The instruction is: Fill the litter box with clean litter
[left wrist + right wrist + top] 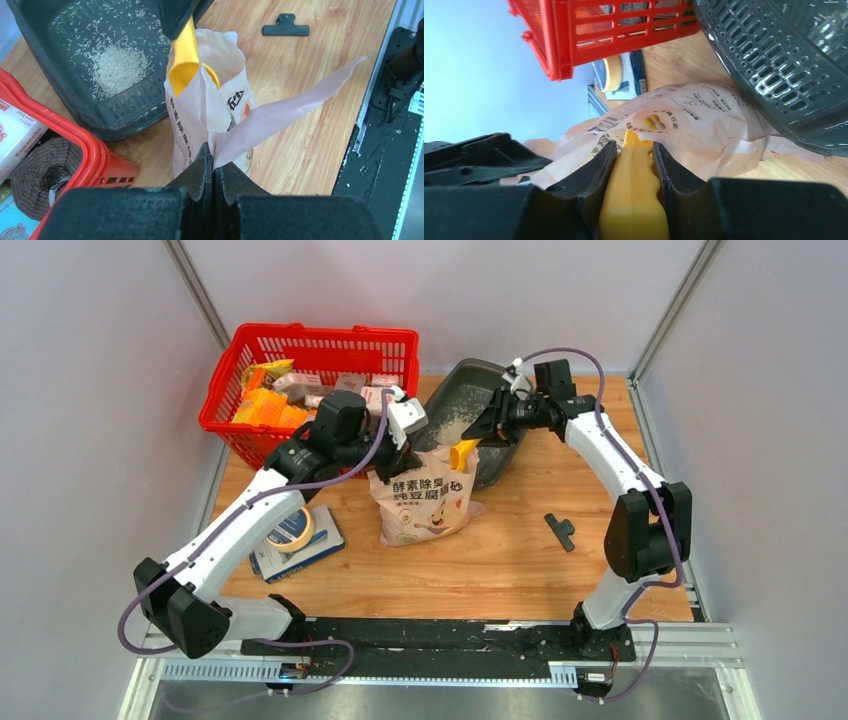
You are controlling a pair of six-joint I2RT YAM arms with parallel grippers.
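Observation:
The dark grey litter box (462,382) sits at the back of the table, with a small heap of pale litter (117,67) and scattered granules on its floor (75,30); its wall fills the right wrist view's corner (774,65). The pink-beige litter bag (425,502) stands open in front of it. My left gripper (214,156) is shut on the bag's top edge (280,107). My right gripper (633,150) is shut on the yellow scoop's handle (634,190). The scoop's bowl (187,67) hangs at the bag's mouth, also in the top view (462,454).
A red basket (310,350) full of packets stands at the back left, touching the litter box side. A roll of tape (289,530) lies on a blue book left of the bag. A black clip (560,529) lies on the wood to the right.

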